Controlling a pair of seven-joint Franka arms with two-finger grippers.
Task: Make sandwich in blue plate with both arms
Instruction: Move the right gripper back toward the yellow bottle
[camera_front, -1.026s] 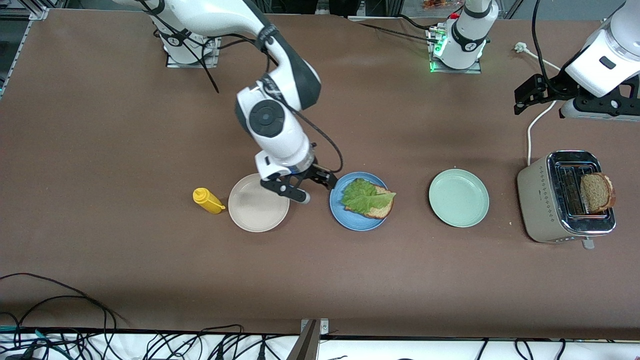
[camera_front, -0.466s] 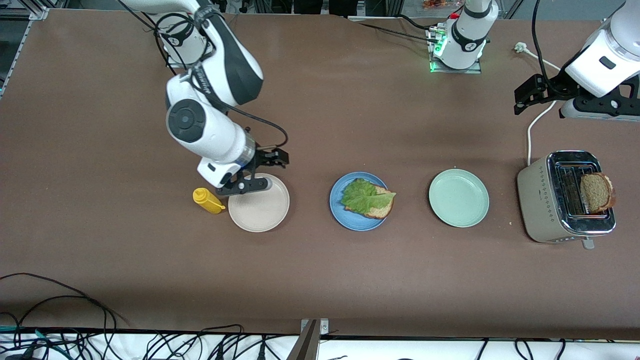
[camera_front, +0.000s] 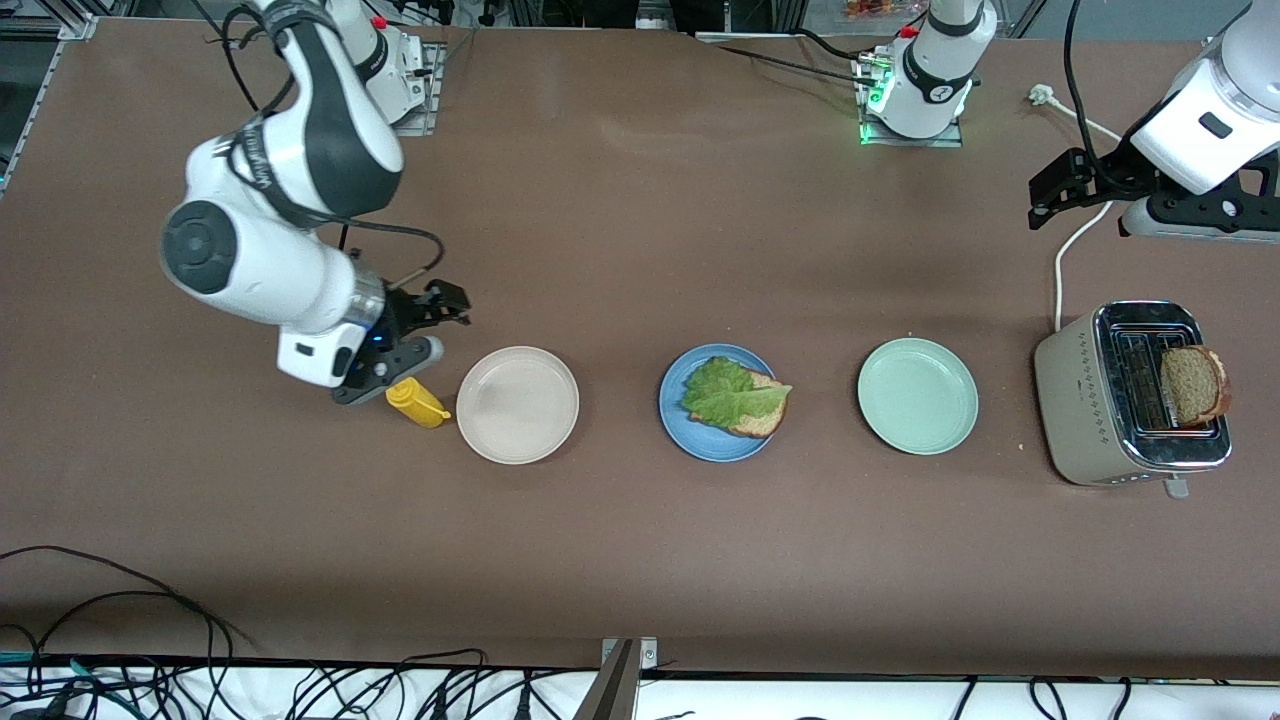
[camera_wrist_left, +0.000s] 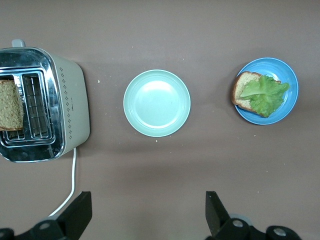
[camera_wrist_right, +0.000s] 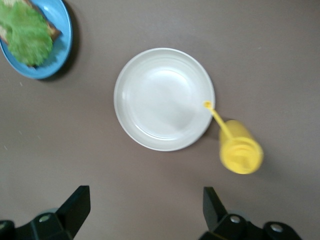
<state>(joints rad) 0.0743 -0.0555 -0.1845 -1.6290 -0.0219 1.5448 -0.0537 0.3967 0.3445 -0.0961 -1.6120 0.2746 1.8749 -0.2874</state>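
A: Item one, the blue plate (camera_front: 715, 432). Where do we log it?

B: Mid-counter (camera_front: 640, 560), between the beige plate (camera_front: 517, 404) and the green plate (camera_front: 917, 395). On it we count one bread slice (camera_front: 755, 418) with the lettuce (camera_front: 732, 392) laid over it. No top slice there.

A: Second slice?

B: We list it standing in the toaster (camera_front: 1090, 400), at the left arm's end of the counter: toaster slice (camera_front: 1192, 384), upright in a slot, its top well clear of the rim.

A: Tools?

B: Right tool (camera_front: 405, 345): jaws spread wide, gripping nothing, hanging above the counter just beside the mustard bottle (camera_front: 416, 402); its wrist view looks down on the bottle and the beige plate. Left tool (camera_front: 1085, 185): jaws likewise apart and empty, held above the counter near the toaster, waiting.

A: Both side plates?

B: Bare, so far as we can see.

A: Progress, then?

B: We judge base and filling done. Outstanding: fetch the toaster slice and set it on the lettuce to close the sandwich. The left arm looks best placed for that. Whether mustard goes on first we cannot tell, though the right tool sits close to the bottle.
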